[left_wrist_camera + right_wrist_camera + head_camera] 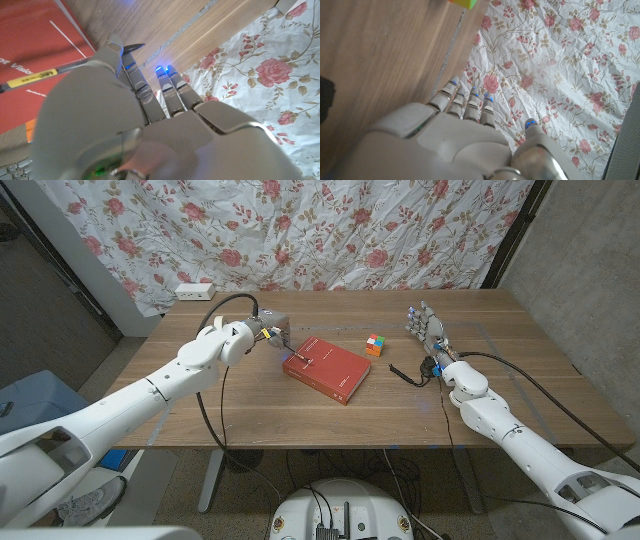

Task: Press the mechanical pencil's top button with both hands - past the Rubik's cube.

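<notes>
The left hand held the mechanical pencil over the red book, presumably steadying it, while the right hand waited empty with fingers apart beside the Rubik's cube.

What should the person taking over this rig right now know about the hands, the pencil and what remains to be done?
Left hand: over the red book's far-left corner, pinching the mechanical pencil.
Right hand: held open above the table, fingers forward, holding nothing, right of the Rubik's cube.
Done: pencil picked up.
Left: bring the hands together and press the top button; whether it has been pressed cannot be told.
</notes>
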Available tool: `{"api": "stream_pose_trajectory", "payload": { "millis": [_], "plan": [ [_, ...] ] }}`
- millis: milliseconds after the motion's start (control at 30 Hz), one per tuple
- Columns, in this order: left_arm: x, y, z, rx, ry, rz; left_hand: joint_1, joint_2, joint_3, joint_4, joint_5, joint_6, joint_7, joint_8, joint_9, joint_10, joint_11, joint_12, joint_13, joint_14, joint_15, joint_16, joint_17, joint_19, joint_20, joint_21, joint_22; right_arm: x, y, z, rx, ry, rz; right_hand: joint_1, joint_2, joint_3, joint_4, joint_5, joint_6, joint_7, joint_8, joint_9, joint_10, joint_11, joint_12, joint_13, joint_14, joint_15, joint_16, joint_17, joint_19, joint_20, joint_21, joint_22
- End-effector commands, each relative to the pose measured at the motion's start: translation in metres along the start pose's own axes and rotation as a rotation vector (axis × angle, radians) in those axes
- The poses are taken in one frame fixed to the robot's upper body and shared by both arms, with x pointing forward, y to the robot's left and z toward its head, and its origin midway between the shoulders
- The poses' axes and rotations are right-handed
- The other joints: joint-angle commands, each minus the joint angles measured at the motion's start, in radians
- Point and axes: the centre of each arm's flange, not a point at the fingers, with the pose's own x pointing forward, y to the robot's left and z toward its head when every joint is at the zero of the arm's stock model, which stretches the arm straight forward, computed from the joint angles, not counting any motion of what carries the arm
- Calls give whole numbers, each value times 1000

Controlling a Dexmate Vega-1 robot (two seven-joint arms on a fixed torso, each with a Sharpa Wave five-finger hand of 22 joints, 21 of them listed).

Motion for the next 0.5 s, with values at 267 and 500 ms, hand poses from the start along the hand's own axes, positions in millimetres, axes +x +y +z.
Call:
{"api": "stream_pose_trajectory", "payload": {
  "millis": [267, 500],
  "plan": [
    [-6, 9, 11, -154, 84, 25, 1, 9, -8, 2, 6, 9, 0, -3, 2, 33, -20, 5, 4, 7, -177, 4, 1, 5, -114, -1, 4, -3, 8, 10, -72, -29, 20, 7, 11, 16, -9, 4, 17, 1, 7, 3, 11, -1, 7, 2, 15, -2, 4, -1, 12, -4, 6, 3],
    [-8, 12, 18, -216, 117, 42, 2, 9, -10, 3, 6, 9, 0, -5, 3, 35, -20, 3, 4, 7, -177, 3, 1, 5, -111, -1, 4, -3, 12, 16, -150, -52, 28, 11, 12, 19, -13, 4, 20, 0, 8, 3, 14, -2, 8, 2, 17, -4, 5, -3, 13, -5, 6, 3]
  ]
}}
